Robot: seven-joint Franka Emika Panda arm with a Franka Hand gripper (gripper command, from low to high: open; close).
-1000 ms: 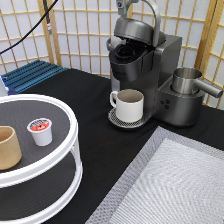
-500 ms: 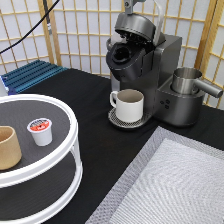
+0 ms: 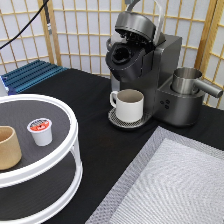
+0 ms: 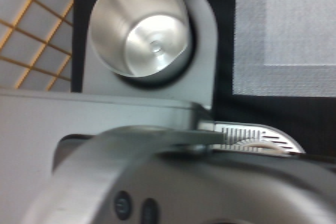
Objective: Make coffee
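Pod waiting on the tray, brewer lid up, gripper out of the exterior view

The gripper does not show in the exterior view, so whether its fingers are apart or together cannot be told; the wrist view looks close down on the coffee machine [image 4: 150, 165] and its steel cup [image 4: 146, 42], which places the hand above the machine [image 3: 145, 65]; the coffee [image 3: 40, 131] stands upright, foil up, on the white tray [image 3: 70, 125], well apart from there toward the exterior view's lower left, beside a tan cup [image 3: 7, 147]; a white mug [image 3: 129, 105] sits under the open brew head.
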